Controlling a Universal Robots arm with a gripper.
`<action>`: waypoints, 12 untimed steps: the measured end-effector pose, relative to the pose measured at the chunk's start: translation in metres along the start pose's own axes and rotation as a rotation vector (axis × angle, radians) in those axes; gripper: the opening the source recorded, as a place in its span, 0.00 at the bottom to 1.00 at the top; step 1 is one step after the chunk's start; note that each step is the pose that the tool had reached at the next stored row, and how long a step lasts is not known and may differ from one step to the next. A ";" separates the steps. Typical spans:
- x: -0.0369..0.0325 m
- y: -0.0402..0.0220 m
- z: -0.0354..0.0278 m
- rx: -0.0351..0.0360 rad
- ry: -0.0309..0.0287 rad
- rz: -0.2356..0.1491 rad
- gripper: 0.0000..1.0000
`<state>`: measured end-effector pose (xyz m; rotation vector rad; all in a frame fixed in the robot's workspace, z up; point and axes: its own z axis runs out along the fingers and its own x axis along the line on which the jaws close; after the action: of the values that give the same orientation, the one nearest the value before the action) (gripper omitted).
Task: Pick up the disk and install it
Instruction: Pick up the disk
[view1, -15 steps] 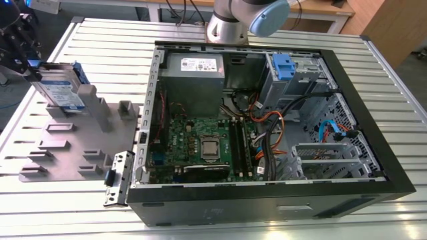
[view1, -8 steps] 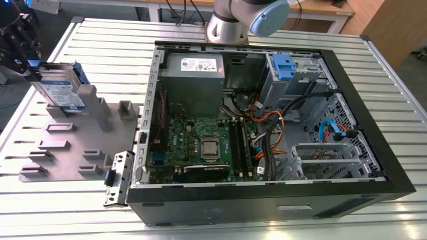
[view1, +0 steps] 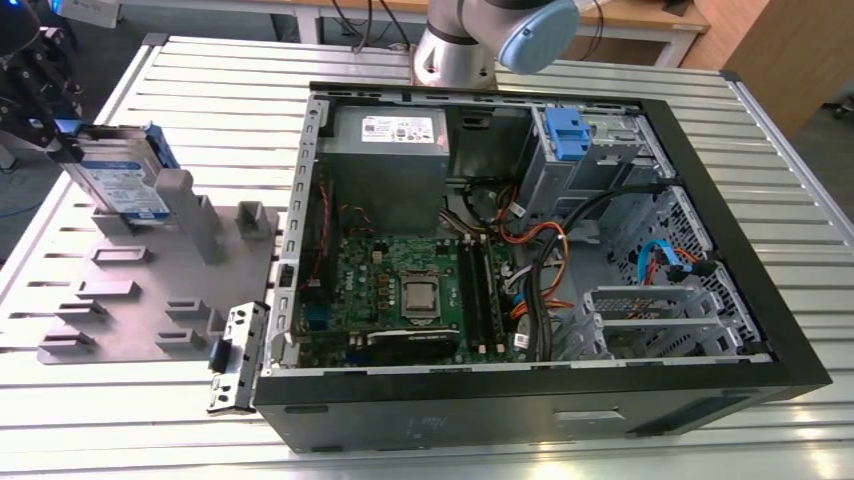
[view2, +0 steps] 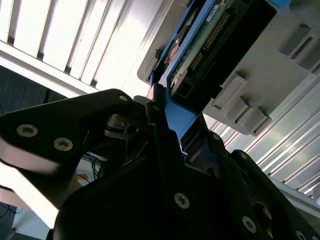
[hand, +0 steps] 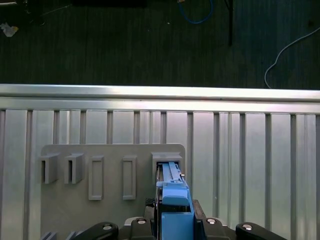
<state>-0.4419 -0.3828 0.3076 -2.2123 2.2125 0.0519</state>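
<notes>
Hand: your gripper (hand: 175, 222) is clamped on the disk (view1: 127, 185) by its blue rail (hand: 172, 192).
Disk: on edge at the grey holder (view1: 134, 300), upper left of the exterior view.

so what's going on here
The robot arm's gripper is clamped on the blue-railed edge of the disk, which stands upright in a slot of the grey holder plate, at the exterior view's left of the open computer case. The disk is not yet in the case.
</notes>
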 end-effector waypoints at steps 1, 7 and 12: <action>-0.0001 0.0000 -0.0011 -0.0004 0.0002 0.000 0.36; -0.0005 0.0002 -0.0119 -0.0001 0.0000 0.000 0.36; -0.0015 0.0004 -0.0222 0.0000 0.0000 0.000 0.36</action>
<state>-0.4420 -0.3820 0.3299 -2.2122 2.2126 0.0519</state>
